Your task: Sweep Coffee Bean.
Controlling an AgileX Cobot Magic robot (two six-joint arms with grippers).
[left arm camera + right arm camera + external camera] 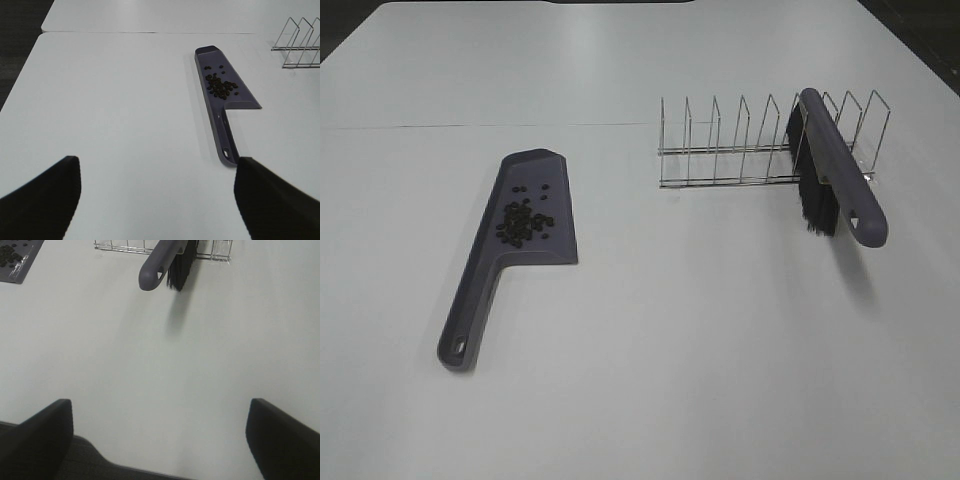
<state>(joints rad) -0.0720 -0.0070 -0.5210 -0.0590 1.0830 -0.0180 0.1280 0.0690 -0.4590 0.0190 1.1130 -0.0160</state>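
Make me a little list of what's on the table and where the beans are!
beans: coffee beans piled in the purple dustpan
dustpan: flat on the white table, handle toward the camera
brush: purple brush with black bristles, propped in the wire rack
left claw: open, holding nothing
right claw: open, holding nothing
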